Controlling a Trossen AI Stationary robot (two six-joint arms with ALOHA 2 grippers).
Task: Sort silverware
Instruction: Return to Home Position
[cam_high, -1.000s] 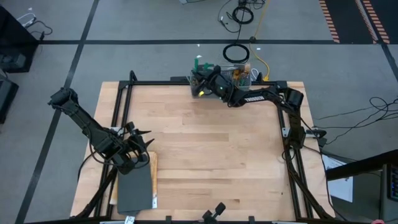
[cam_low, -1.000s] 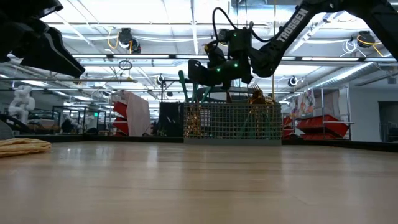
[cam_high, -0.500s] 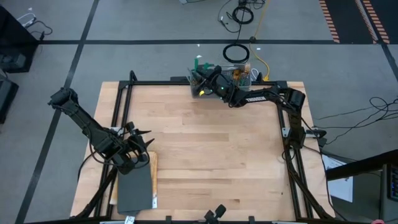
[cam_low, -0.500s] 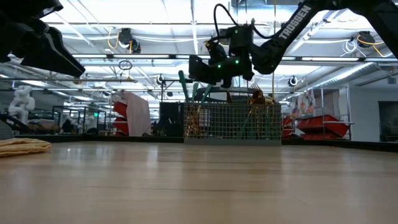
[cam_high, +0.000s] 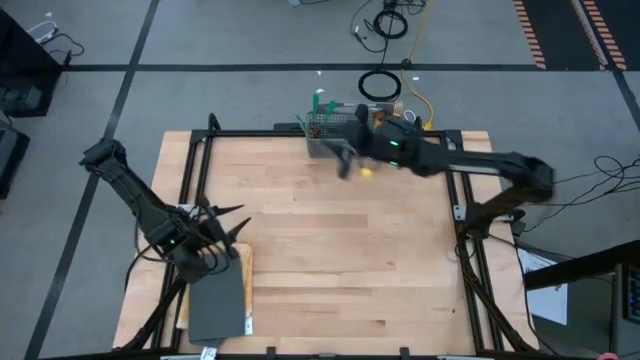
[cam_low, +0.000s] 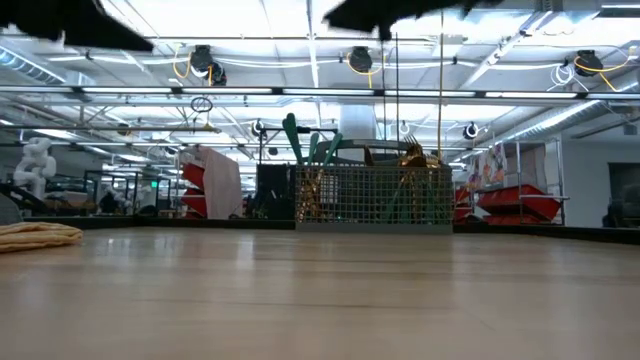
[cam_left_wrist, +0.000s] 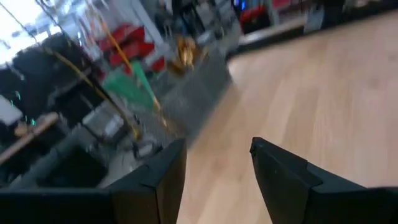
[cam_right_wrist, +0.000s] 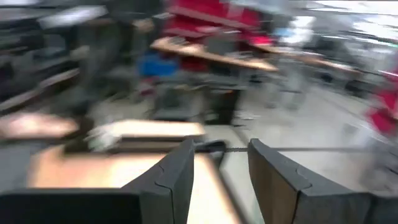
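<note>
Right gripper (cam_high: 344, 166) over table (cam_high: 330, 270), just beside wire basket (cam_low: 370, 195); fingers (cam_right_wrist: 177, 171) parted, nothing btwn. Left gripper (cam_high: 226, 222) rises nr table's left edge, also spread, empty. Silverware (cam_low: 318, 148) stands in basket at table's far edge: teal handles up one end, gold heads the other.

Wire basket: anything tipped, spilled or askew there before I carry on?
Nothing stands out. The wire basket stands upright at the far edge of the table, silverware standing inside; no piece lies beside it.
</note>
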